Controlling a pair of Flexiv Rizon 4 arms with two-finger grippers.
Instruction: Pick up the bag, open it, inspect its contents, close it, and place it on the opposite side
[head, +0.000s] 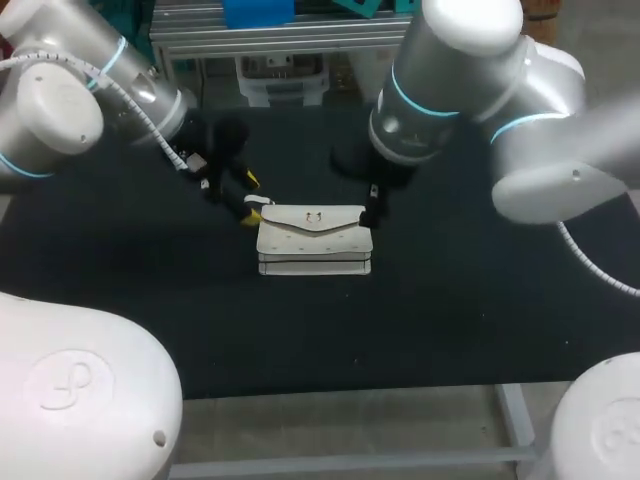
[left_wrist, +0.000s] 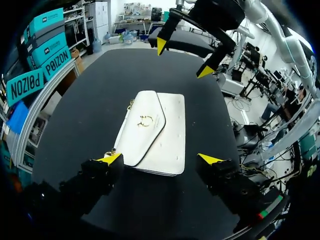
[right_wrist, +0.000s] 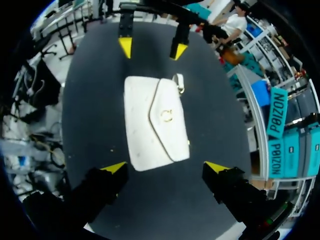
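Bag (head: 314, 240): the closed flap (left_wrist: 137, 142) conceals the interior, so the contents cannot be determined. The underside is hidden against the table (head: 150, 290). Clasp (left_wrist: 145, 120): gold-coloured, roughly ring-shaped. Fitting (right_wrist: 178, 82) at the bag's end: a short strap loop.

Right gripper (right_wrist: 165, 167): in the head view it is largely covered by the right arm (head: 440, 90). One dark finger (head: 372, 208) shows beside the bag; the yellow tips are hidden.

Left gripper (head: 250, 197): blurred in the head view. Its nearer tip is not in contact with the bag.

Left arm (head: 60, 90) and right arm: both cut off at the head view's edges; the right arm's outer section is blurred
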